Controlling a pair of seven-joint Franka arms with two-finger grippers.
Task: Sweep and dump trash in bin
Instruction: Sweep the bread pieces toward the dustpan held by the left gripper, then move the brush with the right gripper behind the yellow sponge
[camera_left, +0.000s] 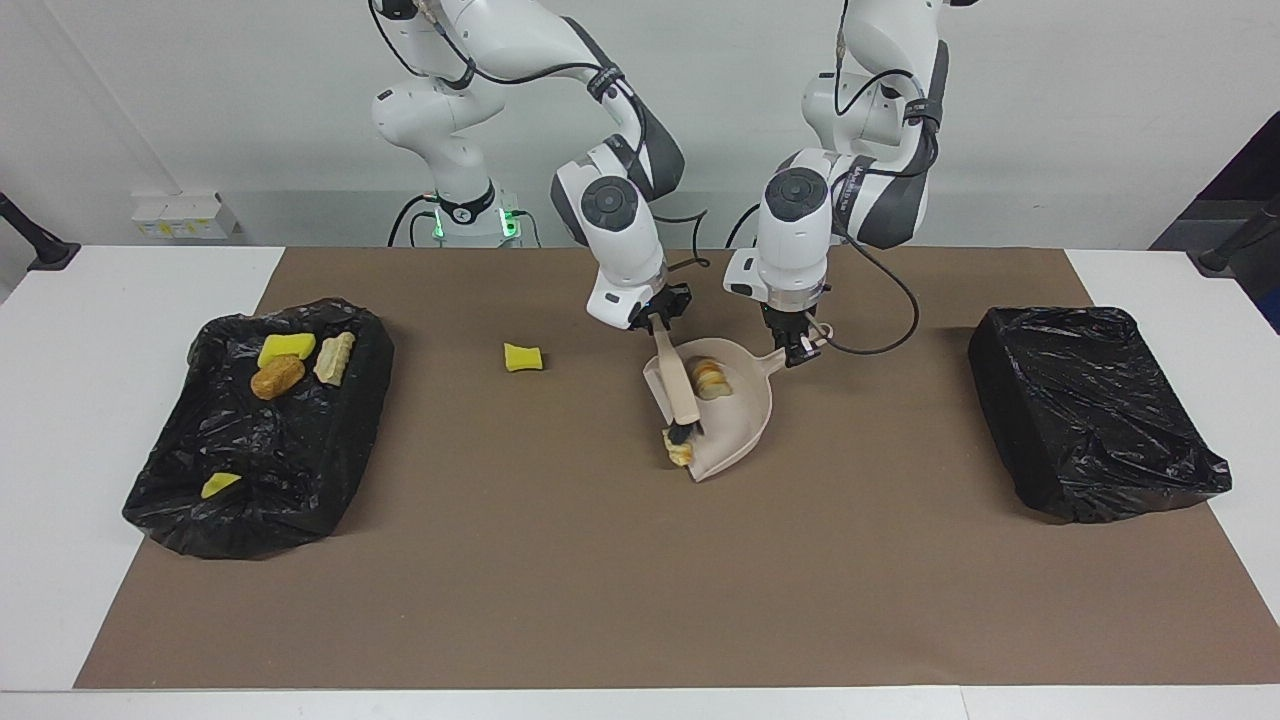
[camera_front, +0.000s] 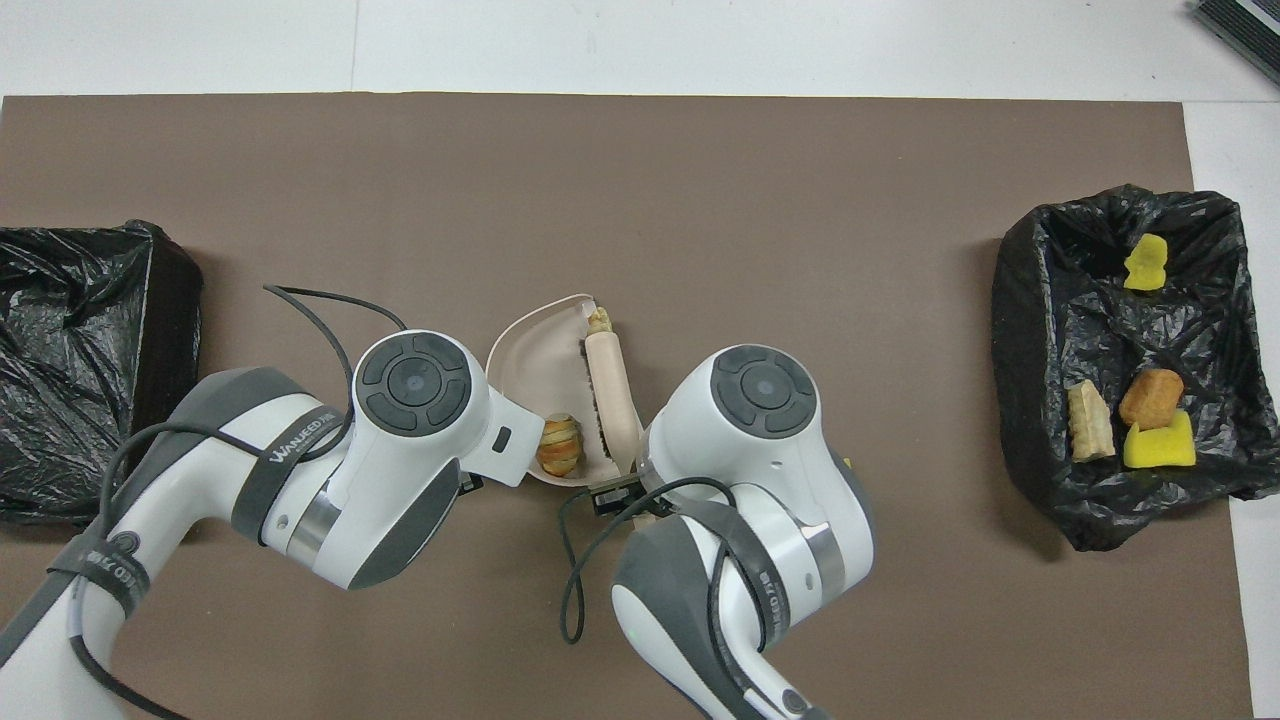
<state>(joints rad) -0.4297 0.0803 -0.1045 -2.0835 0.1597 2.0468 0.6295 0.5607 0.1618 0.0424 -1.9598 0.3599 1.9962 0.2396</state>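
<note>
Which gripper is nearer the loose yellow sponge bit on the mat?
Right. The right gripper holds the brush over the dustpan; the left gripper holds the dustpan handle, farther off.
</note>
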